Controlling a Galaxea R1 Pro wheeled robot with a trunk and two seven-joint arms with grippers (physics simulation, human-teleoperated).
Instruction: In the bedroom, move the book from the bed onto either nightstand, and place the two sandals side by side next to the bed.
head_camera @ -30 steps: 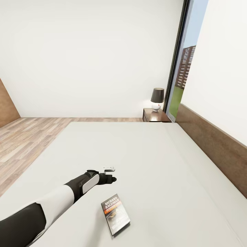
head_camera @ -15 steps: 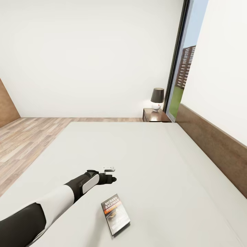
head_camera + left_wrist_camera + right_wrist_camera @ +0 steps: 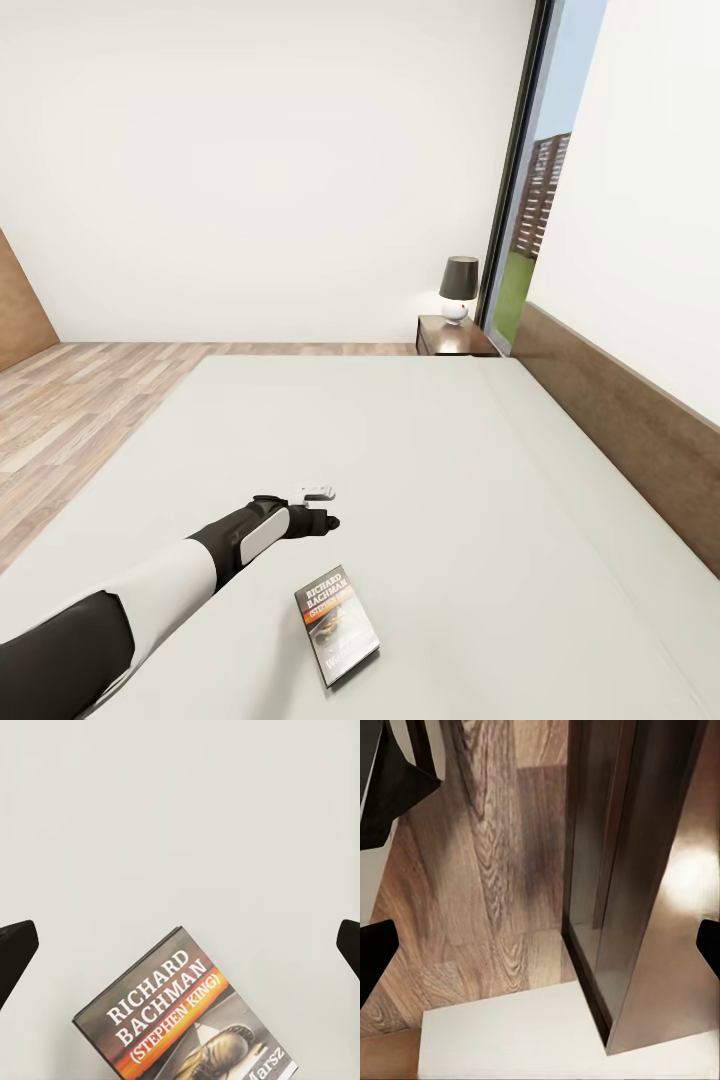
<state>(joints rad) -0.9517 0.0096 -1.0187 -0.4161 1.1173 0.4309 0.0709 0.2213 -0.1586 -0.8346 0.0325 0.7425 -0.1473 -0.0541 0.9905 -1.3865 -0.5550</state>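
The book [image 3: 337,625] lies flat on the pale grey mattress of the bed [image 3: 450,480], near its front edge; its white "Richard Bachman" lettering and orange band show in the left wrist view [image 3: 176,1020]. My left gripper [image 3: 325,507] hovers over the mattress just beyond the book, apart from it. In the left wrist view the left gripper [image 3: 180,949] is open, its dark fingertips [image 3: 15,949] far apart with the book's upper end between them. The right gripper [image 3: 540,949] is open over wooden floor. A nightstand [image 3: 450,338] stands at the bed's far right corner. The sandals are out of view.
A lamp [image 3: 458,288] with a dark shade stands on the nightstand. The brown headboard [image 3: 620,420] runs along the bed's right side below a white wall, with a tall window [image 3: 535,200] behind. Plank floor [image 3: 70,410] lies left. Glossy dark brown furniture [image 3: 660,870] stands beside the right gripper.
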